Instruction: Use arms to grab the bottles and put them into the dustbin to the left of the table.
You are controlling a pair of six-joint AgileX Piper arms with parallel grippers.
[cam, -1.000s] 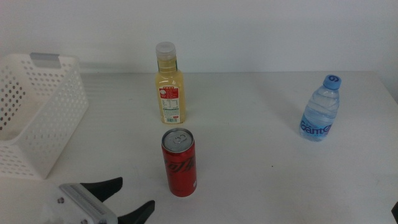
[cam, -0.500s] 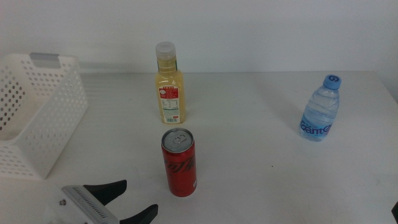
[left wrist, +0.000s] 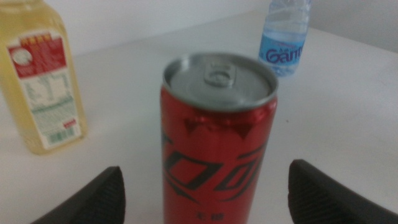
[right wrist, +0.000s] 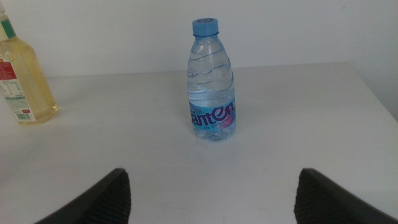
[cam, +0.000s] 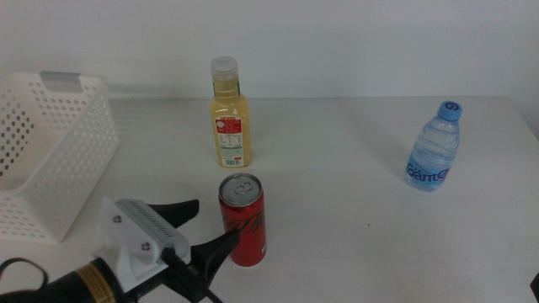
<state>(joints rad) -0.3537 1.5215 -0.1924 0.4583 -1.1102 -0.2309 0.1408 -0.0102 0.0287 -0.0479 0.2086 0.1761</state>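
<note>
Red can (cam: pixel 242 220) is stood upright mid-table, just ahead of the spread jaws of the left gripper (cam: pixel 202 229), not yet clamped. Right gripper (right wrist: pixel 211 193), also spread, is aimed at the water bottle (right wrist: pixel 211 79).

Red can (left wrist: pixel 219 137) upright just ahead of wide-spread left gripper (left wrist: pixel 205 196) jaws — juice bottle (left wrist: pixel 38 74), water bottle (left wrist: pixel 285 36) behind

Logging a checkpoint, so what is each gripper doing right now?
Left gripper: open, jaws just short of the red can, not gripping it.
Right gripper: open, empty, facing the water bottle.
</note>
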